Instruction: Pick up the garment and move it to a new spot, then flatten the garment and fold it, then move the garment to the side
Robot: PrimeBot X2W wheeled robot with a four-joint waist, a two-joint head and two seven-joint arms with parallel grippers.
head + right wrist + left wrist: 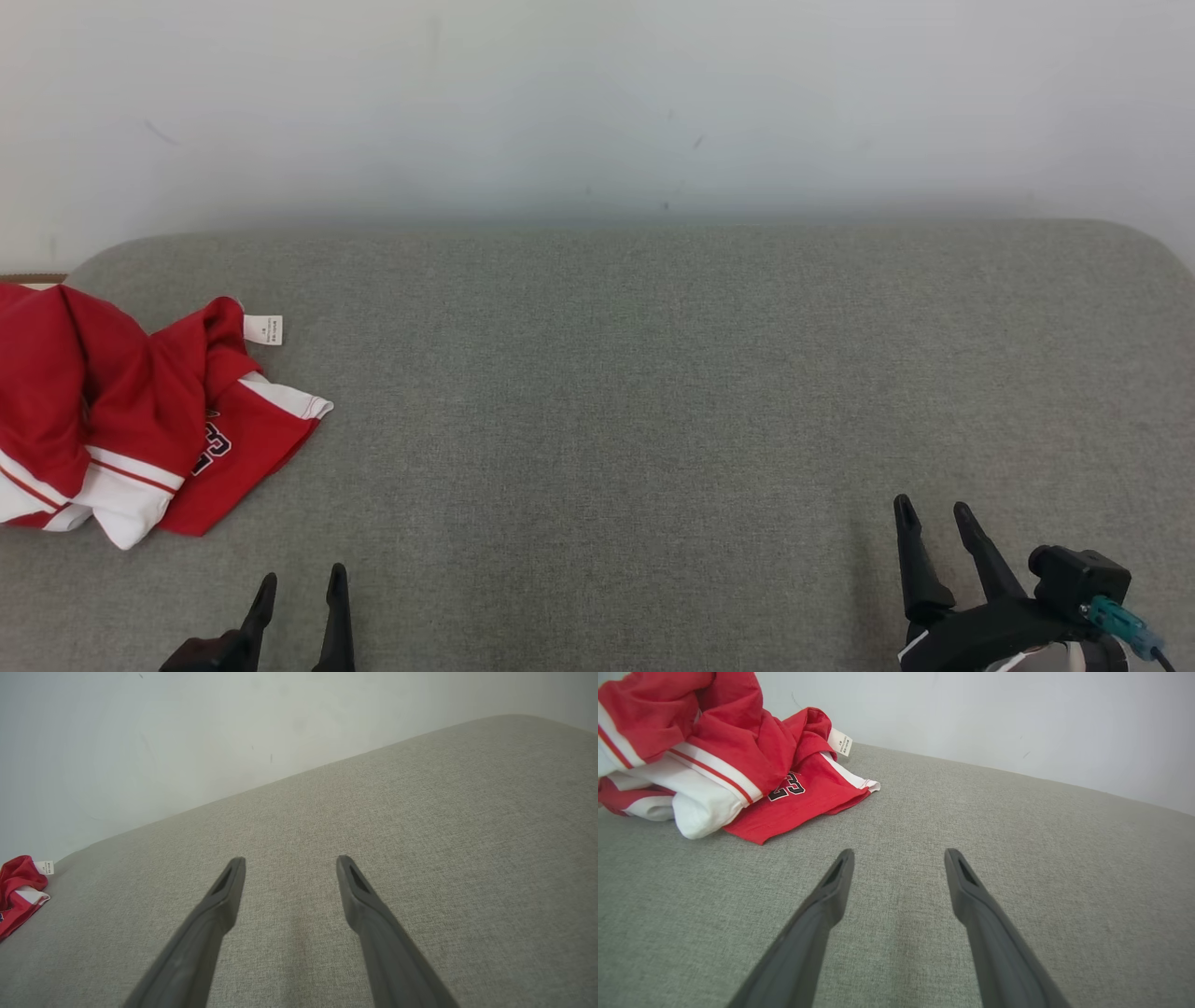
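Garment (121,411): red with white bands, a crumpled heap with no clear long axis. Its flat hemmed corner points toward the right gripper's (932,506) side. Lies on the grey cushion (653,392), ahead and left of the left gripper (303,574), apart from it. Both grippers spread wide, empty; right one well apart from the heap

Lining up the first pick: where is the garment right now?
The red and white garment lies crumpled at the left edge of the grey surface in the head view, ahead and left of the left gripper.
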